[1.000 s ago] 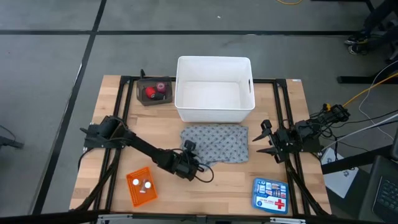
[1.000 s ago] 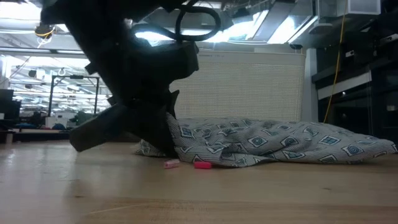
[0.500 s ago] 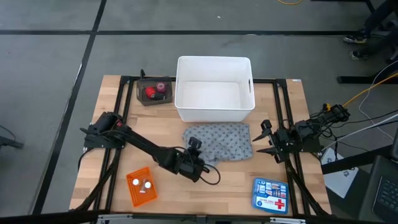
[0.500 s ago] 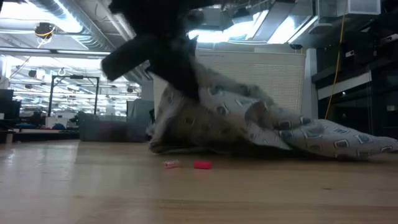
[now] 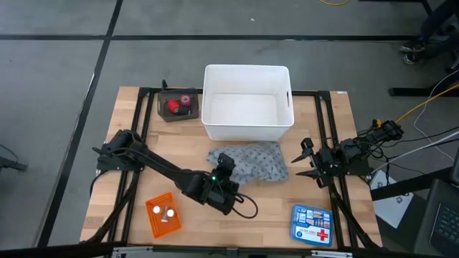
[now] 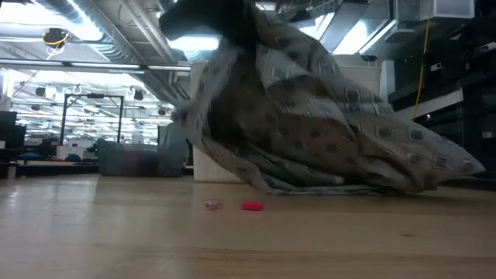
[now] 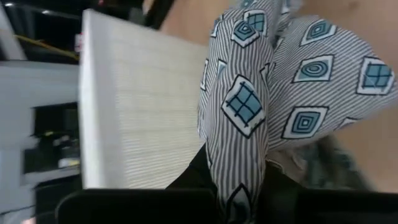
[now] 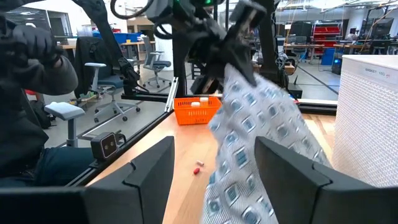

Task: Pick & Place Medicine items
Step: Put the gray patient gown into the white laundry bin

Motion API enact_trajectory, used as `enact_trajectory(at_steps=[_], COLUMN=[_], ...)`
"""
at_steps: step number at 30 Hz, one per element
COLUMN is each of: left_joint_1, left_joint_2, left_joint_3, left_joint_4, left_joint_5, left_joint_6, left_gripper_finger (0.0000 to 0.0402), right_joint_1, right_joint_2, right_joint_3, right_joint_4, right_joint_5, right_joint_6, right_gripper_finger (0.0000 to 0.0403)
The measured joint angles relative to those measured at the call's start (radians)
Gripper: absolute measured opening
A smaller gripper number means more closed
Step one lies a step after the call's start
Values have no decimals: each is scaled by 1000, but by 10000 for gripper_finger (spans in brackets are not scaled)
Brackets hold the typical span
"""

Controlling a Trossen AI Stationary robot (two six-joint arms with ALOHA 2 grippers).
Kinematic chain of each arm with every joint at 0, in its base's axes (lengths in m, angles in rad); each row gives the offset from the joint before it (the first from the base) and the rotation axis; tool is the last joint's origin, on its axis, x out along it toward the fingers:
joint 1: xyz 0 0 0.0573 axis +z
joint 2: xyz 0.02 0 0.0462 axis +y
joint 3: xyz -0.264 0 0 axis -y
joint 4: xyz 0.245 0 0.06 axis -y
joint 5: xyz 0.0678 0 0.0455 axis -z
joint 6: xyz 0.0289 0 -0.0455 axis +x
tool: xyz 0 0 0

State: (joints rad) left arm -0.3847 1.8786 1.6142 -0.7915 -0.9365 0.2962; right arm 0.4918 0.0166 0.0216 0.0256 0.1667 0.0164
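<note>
A grey dotted cloth (image 5: 254,161) lies in front of the white bin (image 5: 247,104), its left part lifted. My left gripper (image 5: 224,163) is shut on it above the table; the low view shows the cloth (image 6: 310,116) hanging from above. A pink piece (image 6: 213,204) and a red piece (image 6: 252,205) lie bare on the table just in front of the cloth. White-capped bottles sit in an orange basket (image 5: 162,213). My right gripper (image 5: 305,161) is open and empty at the cloth's right. My left gripper pinches a gathered fold (image 7: 239,183) of the cloth's left end between its two fingers, several layers together. The cloth hangs slack below the gripper, as the right wrist view (image 8: 261,137) shows. Its right end (image 6: 434,174) still lies on the table.
A small tray (image 5: 178,105) with red, pink and dark pieces stands left of the bin. A blue first-aid box (image 5: 313,224) lies at the near right. A person sits beyond the table's near side.
My left gripper has risen, moving a little toward the far right, with the cloth's left end. That end has come off the table and bunched up, while the right end has stayed down. The pink and red pieces now lie clear of the cloth.
</note>
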Motion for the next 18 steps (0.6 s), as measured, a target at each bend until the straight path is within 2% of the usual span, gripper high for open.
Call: enact_trajectory(at_steps=[6,18], left_joint_1=[10,99], left_joint_2=[0,-1], left_joint_3=[91,359], left_joint_4=[-59,-107], left_joint_5=[-121,-127], left_joint_6=[67,271], left_gripper_finger=[11,10], right_joint_1=[0,0], right_joint_2=[0,0], right_joint_3=[0,0], right_joint_4=[0,0], right_joint_5=[0,0], right_joint_6=[0,0], right_gripper_finger=[224,224])
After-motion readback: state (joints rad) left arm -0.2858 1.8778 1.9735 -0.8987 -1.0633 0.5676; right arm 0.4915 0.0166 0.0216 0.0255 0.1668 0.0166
